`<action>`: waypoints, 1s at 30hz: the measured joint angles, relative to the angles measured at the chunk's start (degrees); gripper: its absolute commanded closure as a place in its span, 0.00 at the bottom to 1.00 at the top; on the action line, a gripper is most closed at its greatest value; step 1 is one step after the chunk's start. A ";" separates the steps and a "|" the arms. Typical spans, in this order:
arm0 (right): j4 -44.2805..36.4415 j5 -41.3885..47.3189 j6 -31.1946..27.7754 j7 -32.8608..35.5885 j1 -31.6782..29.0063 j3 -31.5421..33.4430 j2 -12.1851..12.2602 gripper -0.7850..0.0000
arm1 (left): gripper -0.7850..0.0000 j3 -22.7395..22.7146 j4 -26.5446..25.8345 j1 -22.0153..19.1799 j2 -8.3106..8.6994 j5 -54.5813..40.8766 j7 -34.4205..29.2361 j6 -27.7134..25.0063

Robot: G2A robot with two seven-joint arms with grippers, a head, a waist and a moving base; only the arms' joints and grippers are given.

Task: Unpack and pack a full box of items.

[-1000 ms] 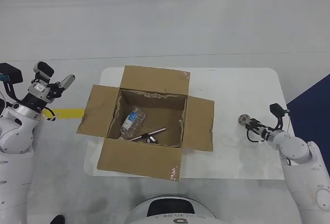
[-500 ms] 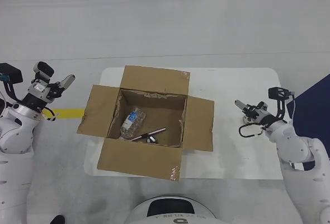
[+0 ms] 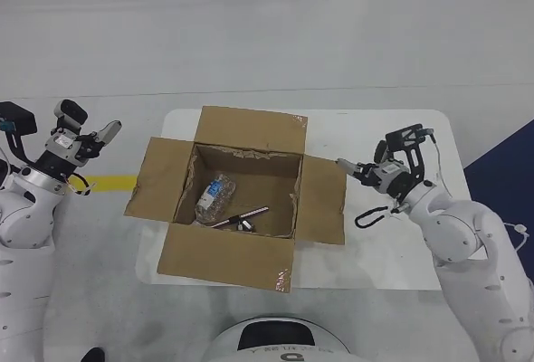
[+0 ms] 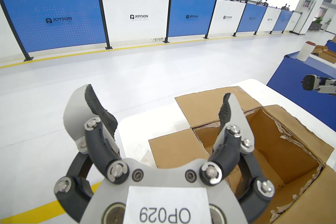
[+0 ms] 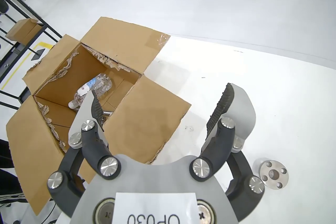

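An open cardboard box (image 3: 240, 195) sits mid-table with all flaps folded out. Inside lie a clear plastic bottle (image 3: 214, 199) and a dark pen-like item (image 3: 243, 217). My right gripper (image 3: 356, 192) hovers over the edge of the box's right flap, open and empty. In the right wrist view the right gripper (image 5: 161, 93) spans the flap (image 5: 147, 128), with the bottle (image 5: 92, 87) beyond. A round metal flange (image 5: 273, 174) lies on the table by that wrist. My left gripper (image 3: 102, 134) hangs off the table's left side, open and empty, and the left gripper (image 4: 157, 93) points past the box (image 4: 262, 146).
The white table (image 3: 385, 258) has bare surface right of the box and a narrow strip in front. A yellow floor line (image 3: 113, 182) runs left of the table. The floor around it is open.
The right arm has swung left from the table's right side to the box's right flap, leaving the metal flange behind on the table. The left arm has not moved.
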 measured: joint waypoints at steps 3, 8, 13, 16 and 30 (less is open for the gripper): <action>-0.96 -1.80 -5.54 4.71 6.95 -7.32 0.06 0.30 | 0.00 0.00 0.00 0.00 0.00 0.00 0.00 0.00; 5.37 -19.43 -7.22 20.88 24.07 -26.32 -2.57 0.46 | 0.00 0.00 0.00 0.00 0.00 0.00 0.00 0.00; 17.49 -19.82 -9.53 27.09 39.20 -43.18 -7.24 0.19 | 0.00 0.00 0.00 0.00 0.00 0.00 0.00 0.00; 25.43 -18.76 -13.53 29.30 45.98 -51.97 -10.57 0.16 | 0.00 0.00 0.00 0.00 0.00 0.00 0.00 0.00; 58.33 -6.19 -28.37 25.55 59.70 -70.94 -26.55 0.22 | 0.00 0.00 0.00 0.00 0.00 0.00 0.00 0.00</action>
